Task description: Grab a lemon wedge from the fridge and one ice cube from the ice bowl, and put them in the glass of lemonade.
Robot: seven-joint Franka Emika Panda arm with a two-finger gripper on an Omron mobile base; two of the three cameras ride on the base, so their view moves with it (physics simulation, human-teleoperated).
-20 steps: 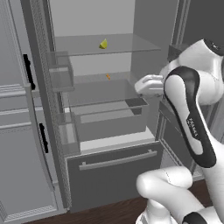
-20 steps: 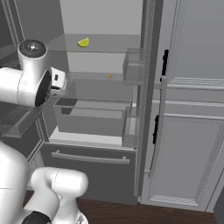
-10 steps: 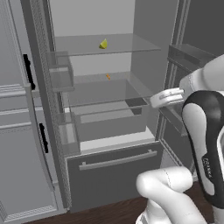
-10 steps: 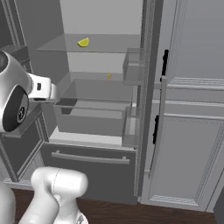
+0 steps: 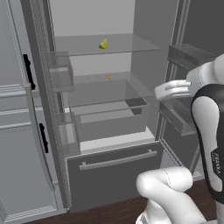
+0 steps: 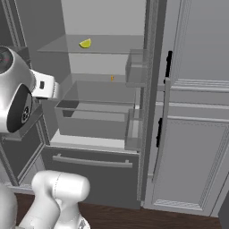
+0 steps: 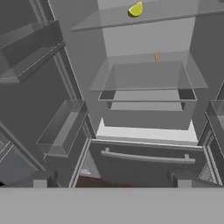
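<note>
1. Fridge (image 5: 113, 175) w/ both upper doors swung wide open – interior fully exposed in both base views and the hand view; bottom drawer (image 6: 89, 172) shut, its horizontal bar handle (image 5: 117, 160) facing out.
2. Lemon wedge (image 5: 103, 44) sits on the top glass shelf (image 5: 131, 43), roughly mid-shelf, towards the front; also seen at (image 6: 85, 43) and (image 7: 135, 9).
3. Tiny orange speck (image 5: 108, 77) lies on the next shelf down, below the wedge and a little right of it in the left base view.
4. Clear crisper bin (image 6: 89, 120) under that shelf, above the drawer.
5. Door bins: left door bins (image 5: 61, 74) and right door bins (image 5: 186, 54) stand out to either side of the opening.
6. Gripper (image 7: 111, 181) – fingers spread wide, nothing between them; fingertips (image 7: 40, 180) at the bottom of the hand view, aimed into the fridge at about second-shelf height, well below the wedge and well apart from it.
7. Arm: white hand section (image 5: 173, 89) in front of the right door, outside the fridge cavity.
8. Pale grey panelled cabinets (image 6: 192, 134) w/ black handles (image 6: 168, 64) flank the fridge.
9. Dark wood floor (image 6: 134, 218) in front.
</note>
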